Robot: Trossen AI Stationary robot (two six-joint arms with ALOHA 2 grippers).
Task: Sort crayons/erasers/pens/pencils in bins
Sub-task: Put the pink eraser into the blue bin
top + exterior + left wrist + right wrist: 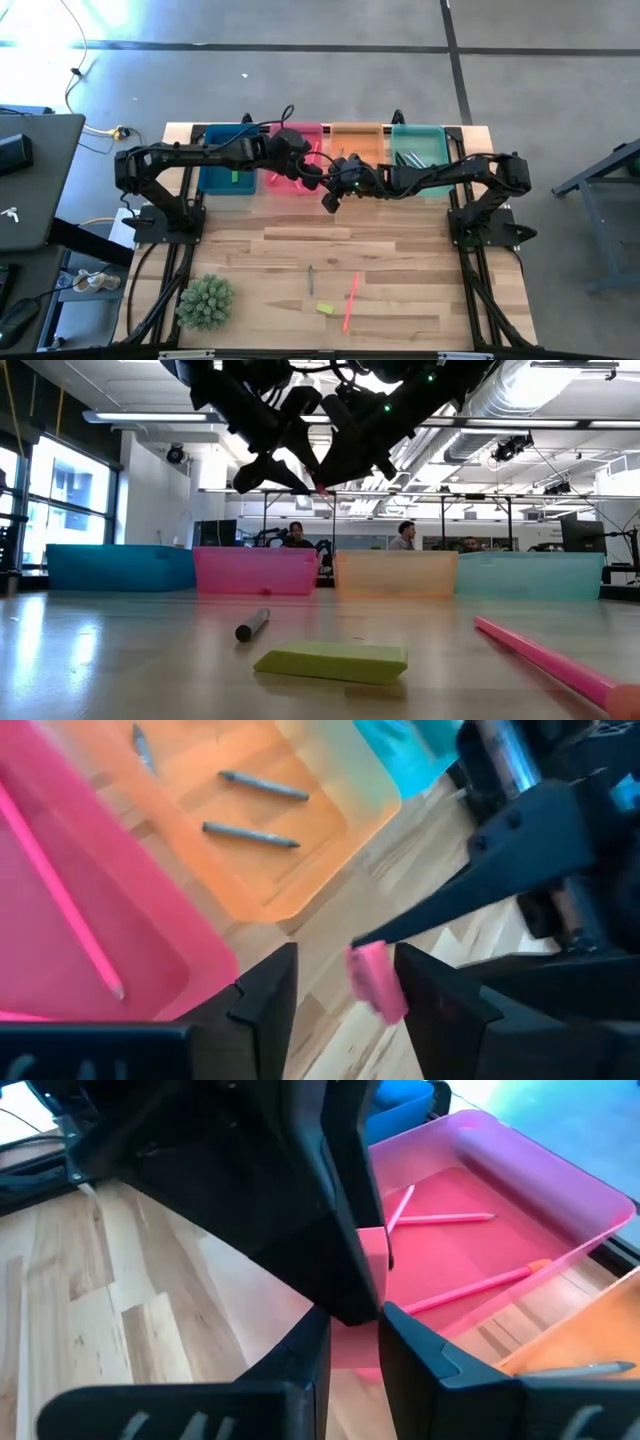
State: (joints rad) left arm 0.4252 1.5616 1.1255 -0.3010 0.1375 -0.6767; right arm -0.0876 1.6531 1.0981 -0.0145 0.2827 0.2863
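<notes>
A small pink eraser (376,982) hangs in the air in front of the pink bin (300,131) and the orange bin (358,131). My right gripper (350,1322) is shut on it. My left gripper (345,960) meets it from the other side, open, with one finger on each side of the eraser's free end. In the high view the two grippers (318,172) (331,196) meet above the table's far middle. Grey crayons (262,786) lie in the orange bin, and pink pencils (445,1218) in the pink bin. My right gripper pinches one end of the pink eraser (352,1344) between its two fingers, slanting down toward the bins. The eraser is lifted clear of the table. My left gripper stands around the eraser's other end (384,1000); I cannot tell whether its fingers (430,1005) touch it.
The blue bin (222,165) and the teal bin (420,135) stand at the row's two ends. On the near table lie a yellow-green eraser (325,308), a long pink-red stick (350,300) and a grey crayon (310,278). A green spiky plant (205,301) sits near left.
</notes>
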